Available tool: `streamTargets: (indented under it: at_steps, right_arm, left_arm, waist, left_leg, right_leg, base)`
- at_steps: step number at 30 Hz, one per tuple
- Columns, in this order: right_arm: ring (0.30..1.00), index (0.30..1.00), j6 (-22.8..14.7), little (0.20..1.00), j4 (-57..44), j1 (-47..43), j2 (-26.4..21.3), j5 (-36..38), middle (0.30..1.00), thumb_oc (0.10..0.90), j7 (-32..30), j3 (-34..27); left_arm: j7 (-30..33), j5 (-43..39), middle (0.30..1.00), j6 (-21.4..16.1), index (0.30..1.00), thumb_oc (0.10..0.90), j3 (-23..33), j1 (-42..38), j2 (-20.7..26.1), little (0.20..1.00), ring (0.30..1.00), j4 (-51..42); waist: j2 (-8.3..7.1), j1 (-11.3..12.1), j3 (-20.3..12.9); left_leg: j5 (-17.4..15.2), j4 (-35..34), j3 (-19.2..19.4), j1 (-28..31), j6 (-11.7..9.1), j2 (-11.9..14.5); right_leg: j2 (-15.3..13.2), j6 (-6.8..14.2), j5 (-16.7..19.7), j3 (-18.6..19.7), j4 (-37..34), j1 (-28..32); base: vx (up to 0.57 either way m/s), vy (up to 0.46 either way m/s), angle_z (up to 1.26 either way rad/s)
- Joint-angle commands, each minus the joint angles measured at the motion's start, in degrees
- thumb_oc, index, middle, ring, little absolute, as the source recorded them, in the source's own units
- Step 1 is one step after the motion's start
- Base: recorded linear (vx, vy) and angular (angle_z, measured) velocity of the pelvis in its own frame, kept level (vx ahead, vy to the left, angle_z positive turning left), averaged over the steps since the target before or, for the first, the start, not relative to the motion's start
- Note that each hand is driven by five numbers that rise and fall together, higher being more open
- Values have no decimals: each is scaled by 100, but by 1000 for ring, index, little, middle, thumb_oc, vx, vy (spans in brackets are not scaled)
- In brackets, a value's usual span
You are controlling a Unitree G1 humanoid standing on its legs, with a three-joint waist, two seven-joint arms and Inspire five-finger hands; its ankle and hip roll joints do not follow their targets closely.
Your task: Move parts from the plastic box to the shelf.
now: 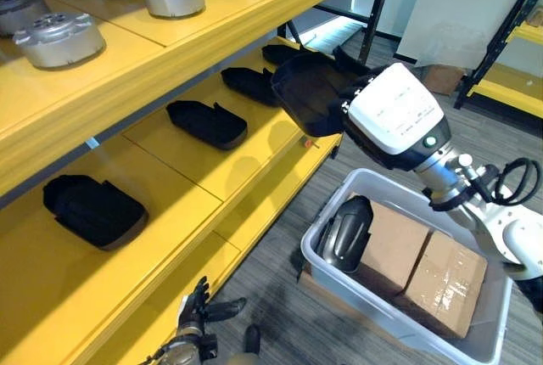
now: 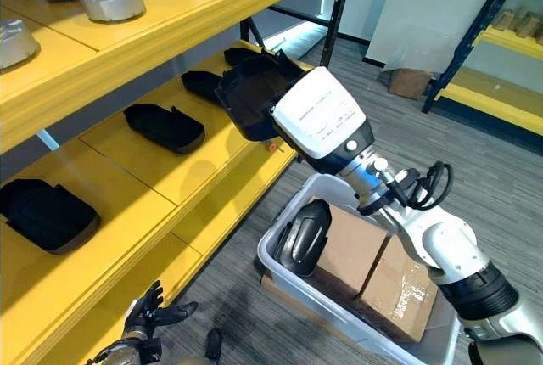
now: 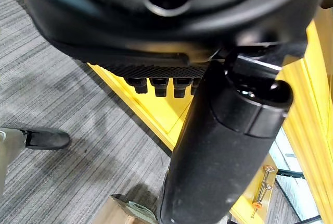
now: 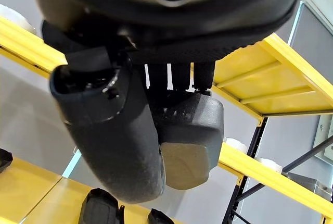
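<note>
Right hand (image 4: 156, 78) grips a black part (image 1: 314, 93), carried tilted toward the yellow shelf's (image 1: 229, 170) far gap; left hand (image 1: 197, 307) hangs relaxed, open.

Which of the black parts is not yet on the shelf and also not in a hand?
The black part standing in the plastic box, leaning against the cardboard boxes. The others lie on the yellow shelf, except one black part held by the right hand.
</note>
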Motion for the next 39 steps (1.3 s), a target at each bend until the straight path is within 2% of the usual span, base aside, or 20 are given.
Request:
streamTargets:
  at_steps: [1, 10, 14, 18, 20, 22, 23, 24, 25, 26, 27, 28, 29, 30, 31, 33, 34, 35, 39]
  right_arm:
    - [300, 300, 384, 300, -124, -1363, 311, 47, 300, 400, -532, 199]
    - [300, 300, 449, 300, 51, -1569, 507, 8, 300, 400, -501, 387]
    - [300, 300, 503, 300, 144, -1754, 601, -166, 300, 400, -484, 543]
    - [300, 300, 541, 300, 191, -1796, 670, -241, 300, 400, -503, 584]
    - [300, 300, 592, 300, 252, -1810, 758, -389, 300, 400, -520, 615]
    - [300, 300, 588, 300, 264, -1778, 810, -385, 300, 400, -513, 598]
    - [300, 300, 576, 300, 242, -1748, 845, -377, 300, 400, -530, 575]
    - [300, 300, 576, 300, 242, -1748, 844, -377, 300, 400, -529, 573]
    - [300, 300, 568, 300, 232, -1800, 900, -363, 300, 400, -567, 614]
    - [300, 300, 558, 300, 235, -1818, 900, -348, 300, 400, -578, 611]
    - [300, 300, 527, 300, 238, -1815, 891, -296, 300, 400, -609, 609]
    - [300, 300, 525, 300, 240, -1816, 890, -294, 300, 400, -612, 608]
    - [300, 300, 487, 300, 223, -1753, 866, -169, 300, 400, -670, 549]
    - [300, 300, 452, 300, 184, -1726, 814, -122, 300, 400, -735, 513]
    - [300, 300, 450, 300, 182, -1726, 811, -121, 300, 400, -736, 510]
    - [300, 300, 470, 300, 132, -1633, 726, -12, 300, 400, -774, 396]
    - [300, 300, 456, 300, 93, -1555, 703, 44, 300, 400, -768, 330]
    - [300, 300, 456, 300, 16, -1504, 684, 124, 300, 400, -756, 260]
    - [300, 300, 368, 300, -98, -1354, 679, 199, 300, 400, -754, 166]
  left_arm:
    - [82, 110, 1000, -397, 1000, 900, -146, -296, 407, 1000, 1000, -401]
    - [140, 77, 1000, -447, 1000, 900, -120, -234, 416, 1000, 1000, -422]
    - [177, 60, 1000, -488, 1000, 900, -107, -202, 446, 1000, 1000, -416]
    - [183, 75, 1000, -510, 1000, 900, -136, -198, 461, 1000, 1000, -438]
    - [168, 183, 1000, -524, 1000, 900, -203, -279, 528, 1000, 1000, -404]
    - [171, 196, 1000, -532, 1000, 900, -240, -315, 561, 1000, 1000, -387]
    - [181, 190, 1000, -532, 1000, 900, -309, -369, 623, 1000, 1000, -367]
    - [181, 189, 1000, -532, 1000, 900, -309, -372, 623, 1000, 1000, -366]
    - [209, 210, 1000, -537, 1000, 900, -327, -399, 667, 1000, 1000, -340]
    - [203, 229, 1000, -528, 1000, 900, -322, -423, 676, 1000, 1000, -332]
    - [186, 243, 1000, -515, 1000, 900, -332, -451, 689, 1000, 1000, -325]
    - [185, 243, 1000, -516, 1000, 900, -333, -454, 689, 1000, 1000, -323]
    - [161, 249, 1000, -478, 1000, 900, -420, -468, 656, 1000, 1000, -282]
    - [173, 237, 1000, -479, 1000, 900, -426, -487, 629, 1000, 1000, -249]
    - [173, 237, 1000, -480, 1000, 900, -426, -492, 628, 1000, 1000, -248]
    - [197, 173, 1000, -478, 1000, 900, -373, -525, 553, 1000, 1000, -159]
    - [224, 185, 1000, -476, 1000, 900, -354, -531, 515, 1000, 1000, -149]
    - [235, 129, 1000, -469, 1000, 900, -312, -532, 462, 1000, 1000, -137]
    - [163, 229, 1000, -418, 1000, 900, -334, -463, 450, 1000, 1000, -179]
  waist:
    - [-100, 241, -531]
    - [-162, 400, -506]
    - [-172, 528, -472]
    - [-182, 560, -464]
    - [-116, 593, -412]
    - [-111, 566, -391]
    - [-69, 485, -307]
    - [-73, 486, -313]
    - [39, 404, -213]
    - [75, 382, -204]
    - [85, 338, -201]
    - [88, 336, -215]
    - [55, 178, -237]
    - [32, 89, -244]
    - [33, 92, -248]
    - [-20, 39, -270]
    - [-44, 28, -283]
    - [-57, 54, -332]
    - [-56, 51, -465]
  left_leg:
    - [-646, -47, 366, 531, -174, 275]
    - [-725, -47, 231, 475, -35, 39]
    - [-770, -47, 25, 427, 115, -271]
    - [-771, -47, -99, 380, 196, -439]
    - [-846, -47, -246, 418, 313, -648]
    - [-810, -47, -335, 392, 353, -704]
    - [-750, -47, -486, 368, 395, -732]
    - [-745, -47, -484, 358, 395, -734]
    - [-722, -47, -557, 386, 447, -722]
    - [-677, -47, -579, 361, 460, -723]
    - [-617, -47, -690, 337, 464, -760]
    - [-620, -47, -695, 324, 454, -748]
    - [-589, -47, -847, 305, 446, -820]
    - [-609, -47, -941, 302, 444, -869]
    - [-581, -47, -937, 280, 440, -865]
    - [-583, -47, -1108, 294, 426, -944]
    - [-600, -47, -1119, 297, 419, -947]
    - [-564, -47, -1046, 279, 391, -925]
    - [-606, -47, -1057, 323, 362, -889]
  right_leg:
    - [-237, 152, 668, 222, 33, -531]
    - [-445, 264, 807, 218, 41, -546]
    - [-707, 357, 975, 225, 133, -560]
    - [-886, 408, 1063, 199, 227, -577]
    - [-1116, 380, 989, 254, 879, -685]
    - [-1140, 321, 1026, 372, 1056, -776]
    - [-972, 234, 1027, 704, 1350, -904]
    - [-975, 233, 1027, 708, 1358, -919]
    - [-587, 82, 740, 958, 1841, -1179]
    - [-365, -13, 557, 1049, 2014, -1334]
    - [79, -124, 226, 1254, 1954, -1432]
    - [92, -136, 226, 1245, 1941, -1437]
    - [667, -232, -14, 1784, 1620, -1489]
    - [914, -284, -64, 2182, 1378, -1500]
    - [919, -289, -19, 2183, 1344, -1507]
    - [920, -285, 135, 2488, 1033, -1392]
    - [922, -300, 202, 2478, 841, -1297]
    - [863, -278, 340, 2298, 543, -1162]
    - [849, -268, 433, 2142, 83, -830]
  base:
    - [-8, 49, -1]
    - [-15, 84, 1]
    - [-27, 153, 6]
    - [-16, 134, 21]
    - [2, 258, 22]
    - [-22, 117, 39]
    - [-47, 47, 56]
    - [-53, 147, 56]
    - [-35, 126, 45]
    - [-17, 130, 43]
    - [10, 20, 31]
    - [68, -11, 34]
    - [96, -24, 32]
    - [78, -18, 39]
    - [63, -7, 71]
    - [70, -42, 105]
    - [69, -135, 55]
    - [71, -140, 18]
    - [84, -76, 23]
